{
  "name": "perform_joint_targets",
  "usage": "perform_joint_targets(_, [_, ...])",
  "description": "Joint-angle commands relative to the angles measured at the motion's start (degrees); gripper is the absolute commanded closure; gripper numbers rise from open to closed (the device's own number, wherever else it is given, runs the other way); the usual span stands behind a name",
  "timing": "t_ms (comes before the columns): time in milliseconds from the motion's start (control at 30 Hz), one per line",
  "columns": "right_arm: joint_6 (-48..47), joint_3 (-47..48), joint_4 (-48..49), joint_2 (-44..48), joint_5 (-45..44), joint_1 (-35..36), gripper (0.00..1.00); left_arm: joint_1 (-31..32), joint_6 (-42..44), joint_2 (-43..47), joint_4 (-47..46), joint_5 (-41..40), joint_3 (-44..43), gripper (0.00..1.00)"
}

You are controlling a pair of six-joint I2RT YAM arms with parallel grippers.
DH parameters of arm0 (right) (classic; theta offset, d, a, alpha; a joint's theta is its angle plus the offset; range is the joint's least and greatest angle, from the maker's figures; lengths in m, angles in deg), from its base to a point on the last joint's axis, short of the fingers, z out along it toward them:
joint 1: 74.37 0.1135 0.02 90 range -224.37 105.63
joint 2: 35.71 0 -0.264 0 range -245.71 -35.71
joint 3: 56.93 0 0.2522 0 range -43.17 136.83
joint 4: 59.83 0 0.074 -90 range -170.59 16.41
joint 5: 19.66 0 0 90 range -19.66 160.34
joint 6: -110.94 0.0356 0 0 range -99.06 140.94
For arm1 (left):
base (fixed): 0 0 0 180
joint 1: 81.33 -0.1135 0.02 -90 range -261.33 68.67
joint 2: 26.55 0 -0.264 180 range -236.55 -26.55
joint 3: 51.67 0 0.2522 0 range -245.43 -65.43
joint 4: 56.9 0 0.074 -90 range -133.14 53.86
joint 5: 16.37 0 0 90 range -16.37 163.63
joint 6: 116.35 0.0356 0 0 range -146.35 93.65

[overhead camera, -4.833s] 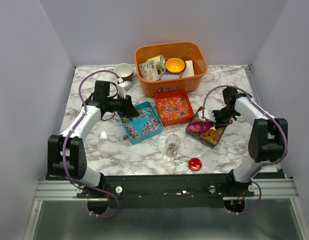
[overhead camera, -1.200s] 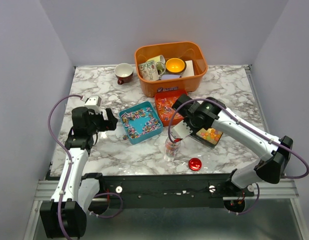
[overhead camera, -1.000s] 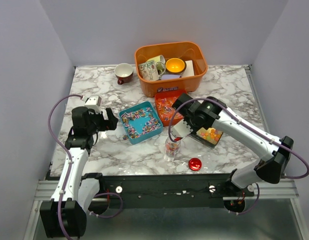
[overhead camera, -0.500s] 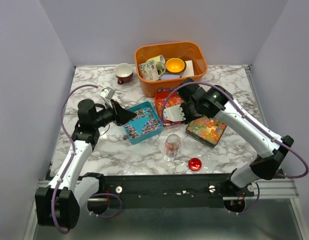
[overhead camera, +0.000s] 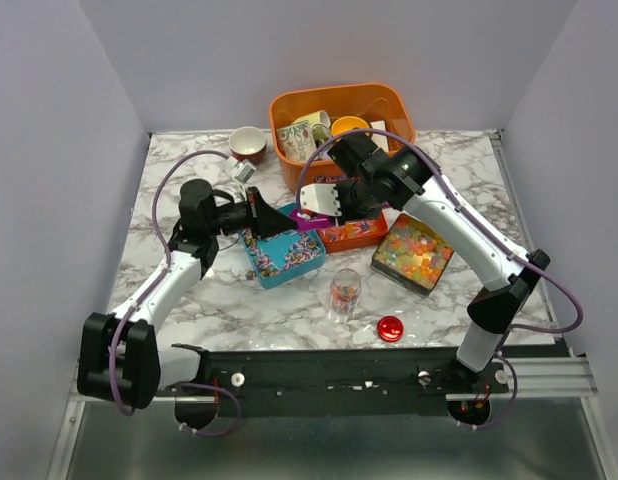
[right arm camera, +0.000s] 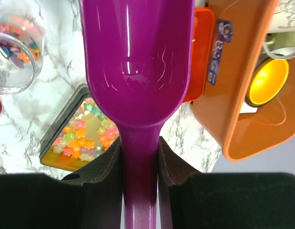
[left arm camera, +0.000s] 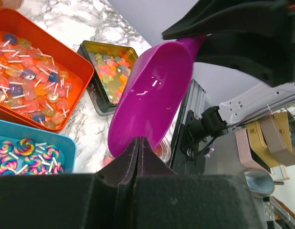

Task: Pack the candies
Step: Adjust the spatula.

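1. The right gripper (right arm camera: pixel 140 143) is clamped on the handle of the purple plastic scoop (right arm camera: pixel 137 57). The scoop's bowl reads empty in both wrist views. The left gripper (left arm camera: pixel 138 143) has its fingers pressed together on nothing.
2. Our landmark is the small clear glass jar (overhead camera: pixel 344 290), which holds a low layer of candies (right arm camera: pixel 11 47).
   - More candies lie in the blue square tray (overhead camera: pixel 284 252), behind-left of the jar.
   - More lie in the orange square tray (left arm camera: pixel 37 71), directly behind the jar.
   - The rest are in the black rectangular tray (overhead camera: pixel 414 252), right of the jar.
3. The scoop hangs behind the jar, over the seam between the blue and orange trays. We judge this a refill run.
4. To do the step well:
   - We would go in lip first at a shallow angle.
   - We would push along the tray floor toward a wall, then level the scoop before lifting.
   - We would keep the load small, since the jar mouth looks no wider than the scoop bowl.
   - The left gripper sits close behind-left of the jar, so we would mind a clash between the arms.
5. Some things are hidden or unclear.
   - The right arm covers much of the orange tray from above.
   - The scoop hides most of the jar in the left wrist view.
   - We cannot tell which tray is the target.
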Motion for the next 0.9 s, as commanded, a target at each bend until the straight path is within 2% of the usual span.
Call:
perform_joint_targets(0, [2.4,5.9,-0.8,-0.2,6.8,0.0,0.99,1.4,2.0,-3.9,1.4,1.3,-3.7,0.96])
perform_joint_targets(167, [4.4,6.7,0.1,2.6,11.1,0.0,0.99,2.1,3.9,-8.6,3.2,0.9,-6.5,0.96])
perform_joint_targets(267, [2.5,-0.5,-1.6,5.8,7.3,-2.1,0.99,2.1,6.0,-8.8,4.6,1.7,-11.3,0.96])
perform_joint_targets(333, [2.1,-7.1,-1.7,7.9,6.9,-7.7,0.99,2.1,11.2,-7.0,11.2,1.4,-14.5,0.95])
perform_joint_targets(367, [0.6,-9.5,-1.7,9.7,6.1,-9.9,0.99,2.1,18.0,-6.6,14.8,1.4,-16.2,0.95])
perform_joint_targets(400, [-0.5,-11.8,-1.6,10.5,4.9,-14.0,0.99,2.0,20.6,-6.3,21.7,1.3,-19.0,0.95])
perform_joint_targets(433, [-1.8,-16.6,-1.3,11.2,2.9,-15.9,0.99,1.8,23.5,-5.7,24.9,1.3,-19.9,0.93])
perform_joint_targets(533, [-6.1,-22.5,0.6,13.7,-2.4,-22.2,0.99,1.5,30.8,-4.7,32.7,0.7,-19.6,0.9])
perform_joint_targets(667, [-12.4,-32.0,4.1,14.9,-8.1,-26.7,0.99,1.2,30.4,-3.1,31.7,-0.7,-13.7,0.89])
perform_joint_targets(867, [-18.0,-37.0,10.0,13.3,-15.8,-29.8,0.99,1.2,27.5,-1.2,27.0,-2.8,-8.2,0.88])
